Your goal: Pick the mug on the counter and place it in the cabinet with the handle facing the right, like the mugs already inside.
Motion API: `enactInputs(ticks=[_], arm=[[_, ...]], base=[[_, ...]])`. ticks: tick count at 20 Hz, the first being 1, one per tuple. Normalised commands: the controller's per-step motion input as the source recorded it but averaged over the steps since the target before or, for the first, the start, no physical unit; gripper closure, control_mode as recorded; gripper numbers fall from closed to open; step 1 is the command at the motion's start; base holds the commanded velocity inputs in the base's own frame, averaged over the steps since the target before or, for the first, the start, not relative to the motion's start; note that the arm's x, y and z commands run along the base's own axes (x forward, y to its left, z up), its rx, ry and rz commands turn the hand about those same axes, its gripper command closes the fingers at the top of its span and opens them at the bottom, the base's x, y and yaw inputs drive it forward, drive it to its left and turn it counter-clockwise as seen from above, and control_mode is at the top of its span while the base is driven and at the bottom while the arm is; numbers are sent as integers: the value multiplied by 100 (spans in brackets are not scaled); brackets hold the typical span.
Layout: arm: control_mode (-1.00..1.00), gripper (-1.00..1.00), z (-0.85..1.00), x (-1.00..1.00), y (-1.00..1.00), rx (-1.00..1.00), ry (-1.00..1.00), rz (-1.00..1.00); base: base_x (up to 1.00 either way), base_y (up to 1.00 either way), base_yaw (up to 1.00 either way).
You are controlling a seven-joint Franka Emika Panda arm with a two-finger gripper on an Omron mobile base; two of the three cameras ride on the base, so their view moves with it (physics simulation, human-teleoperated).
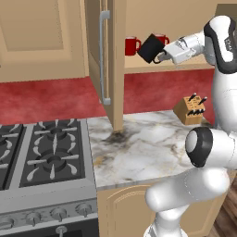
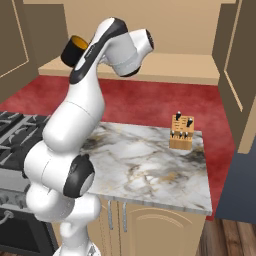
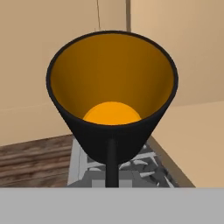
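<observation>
Red mugs point(image 1: 132, 46) inside cabinet point(image 1: 115, 65)

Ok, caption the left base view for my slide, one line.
Gripper holds the black mug tilted, level with the open cabinet shelf and in front of two red mugs.

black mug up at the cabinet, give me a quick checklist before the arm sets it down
1. Grip: pincer shut on the black mug, lifted off the counter: ok.
2. Cabinet door open, shelf reachable: ok.
3. Mug upright: not ok, it is tilted, its mouth seen open in the hand view.
4. Handle facing right: cannot tell.
5. Gap to the red mugs: cannot tell, the black mug overlaps one in the left base view.
6. Knife block below, out of the way: ok.
</observation>
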Motion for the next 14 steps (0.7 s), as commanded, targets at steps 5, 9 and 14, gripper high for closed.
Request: enactInputs(ticks=[5,9,14], arm=[[-100,100,-1,38,-12,0,0,2],[-100,100,-7,30,-1,0,0,6],[-100,100,-14,28,0,0,-2,4]], base=[[0,0,0],[0,0,0],[0,0,0]])
